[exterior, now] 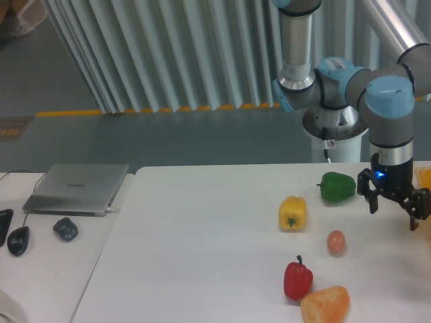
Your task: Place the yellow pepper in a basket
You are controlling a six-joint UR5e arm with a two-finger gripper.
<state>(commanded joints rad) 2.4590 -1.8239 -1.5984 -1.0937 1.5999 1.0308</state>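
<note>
The yellow pepper point(293, 212) lies on the white table point(202, 256), right of centre, stem nub facing forward. The basket point(424, 177) shows only as a thin orange-yellow sliver at the right edge. My gripper point(393, 210) hangs above the table to the right of the yellow pepper, well apart from it, near the basket sliver. Its fingers point(374, 202) are spread and hold nothing.
A green pepper point(337, 187) lies behind and right of the yellow one. A small peach-coloured ball point(336, 242), a red pepper point(297, 278) and a lumpy orange vegetable point(326, 304) lie nearer the front. A laptop point(77, 188) and mice point(65, 229) sit on the left.
</note>
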